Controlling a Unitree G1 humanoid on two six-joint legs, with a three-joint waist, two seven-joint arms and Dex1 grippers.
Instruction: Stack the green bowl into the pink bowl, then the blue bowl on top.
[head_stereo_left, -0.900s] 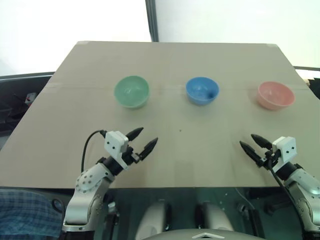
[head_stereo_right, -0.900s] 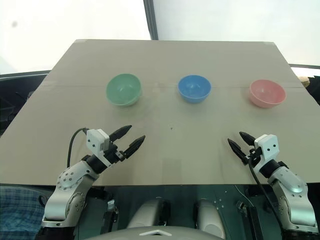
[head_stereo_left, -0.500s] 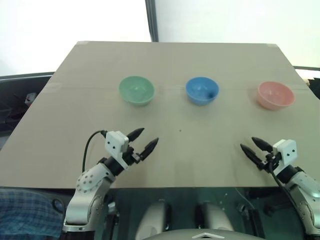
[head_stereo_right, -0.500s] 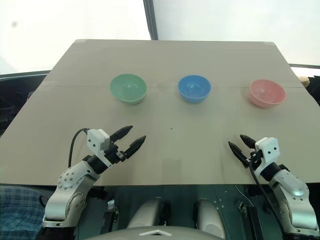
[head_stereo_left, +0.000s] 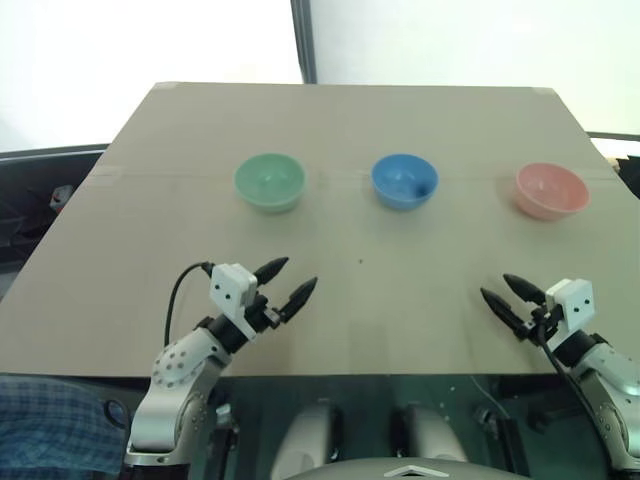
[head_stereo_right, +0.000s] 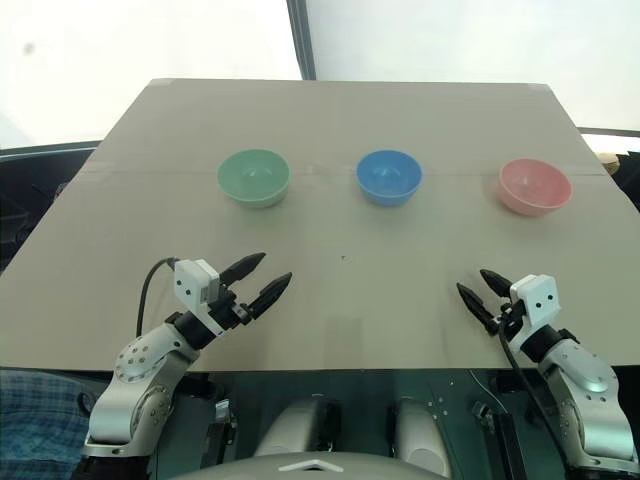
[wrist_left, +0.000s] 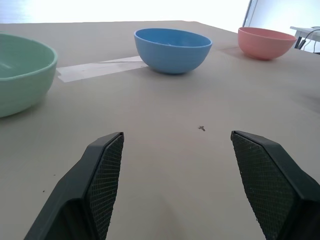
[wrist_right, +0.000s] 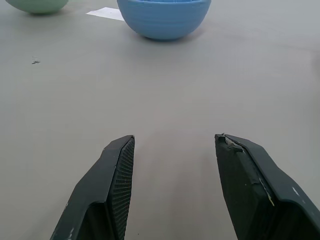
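Green bowl (head_stereo_left: 269, 182) has settled upright, one blue bowl (head_stereo_left: 404, 181), one pink bowl (head_stereo_left: 550, 190), left claw (head_stereo_left: 284, 283) and right claw (head_stereo_left: 508, 297) spread.

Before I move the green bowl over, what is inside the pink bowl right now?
Nothing that I can see: the pink bowl stands upright with a bare inner surface. The inside of its near wall is hidden by the rim. The green bowl and blue bowl sit apart from it on the table.

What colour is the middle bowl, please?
Sky blue; the bowl shows best in the left wrist view.
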